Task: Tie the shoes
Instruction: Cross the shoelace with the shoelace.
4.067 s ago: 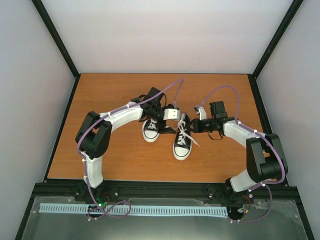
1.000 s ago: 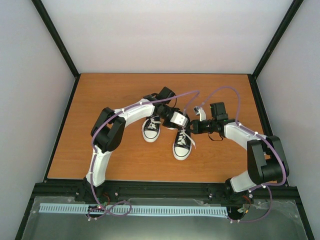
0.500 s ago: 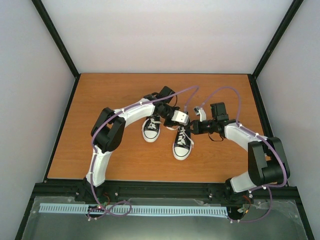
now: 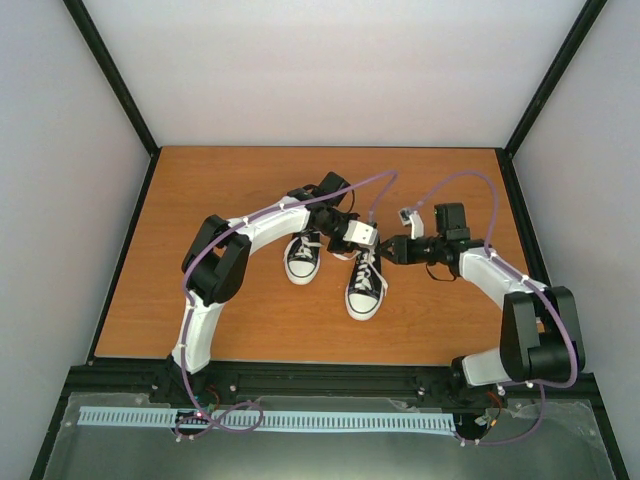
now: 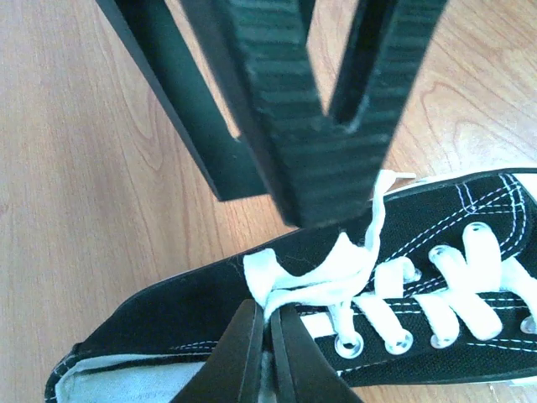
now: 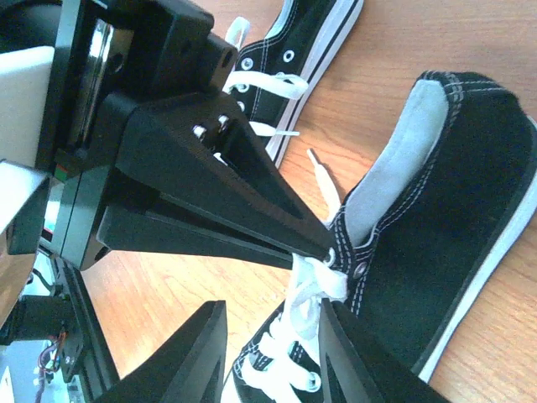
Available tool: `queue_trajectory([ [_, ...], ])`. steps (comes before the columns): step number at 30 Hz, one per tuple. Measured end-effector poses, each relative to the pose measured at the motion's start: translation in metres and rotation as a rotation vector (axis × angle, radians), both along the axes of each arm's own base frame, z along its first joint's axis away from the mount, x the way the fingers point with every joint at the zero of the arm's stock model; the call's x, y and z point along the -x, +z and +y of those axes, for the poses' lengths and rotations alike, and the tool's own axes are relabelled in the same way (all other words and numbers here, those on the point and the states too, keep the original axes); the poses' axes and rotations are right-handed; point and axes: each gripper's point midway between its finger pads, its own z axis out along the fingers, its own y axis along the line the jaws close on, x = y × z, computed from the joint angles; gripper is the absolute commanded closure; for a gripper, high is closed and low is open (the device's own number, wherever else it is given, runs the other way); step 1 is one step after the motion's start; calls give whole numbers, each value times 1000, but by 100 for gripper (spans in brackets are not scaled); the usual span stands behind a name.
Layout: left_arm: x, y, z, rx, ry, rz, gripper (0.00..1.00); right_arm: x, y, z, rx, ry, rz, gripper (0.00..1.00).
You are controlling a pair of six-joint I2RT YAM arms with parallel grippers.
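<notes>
From above, the nearer shoe sits on the table with its white toe cap towards my bases. The second shoe lies just beside it on my left, a little farther back, toe the same way. My left claw and my right claw meet tip to tip over the nearer shoe's open end, but that view is too small to say how either stands.

My left wrist camera settles one. The left claw is closed tight, its pads pressed together on a strand of white lace rising from the top eyelets. Low in that same view my left claw's slim fingertips poke in at the lace crossing and look nearly together.

My right wrist camera settles the other. The right claw stands parted and holds nothing, with loose lace and the laced front of the shoe showing in the gap. It also shows the second shoe beyond my left claw, which the left wrist view misses, and a lace end lying on the wood between the two shoes
</notes>
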Motion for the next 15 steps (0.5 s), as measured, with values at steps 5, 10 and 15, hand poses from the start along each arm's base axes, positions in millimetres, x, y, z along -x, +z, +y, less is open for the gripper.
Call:
queue_trajectory([
  [5, -2, -3, 2, -13, 9, -11, 97, -4, -4, -4, -5, -19, 5, 81],
  [10, -4, -6, 4, -27, 10, -26, 81, -10, -33, -5, 9, -41, 84, 87],
  [15, -4, -8, 5, -34, 0, -40, 78, -8, -47, -4, 7, -33, 132, 82],
])
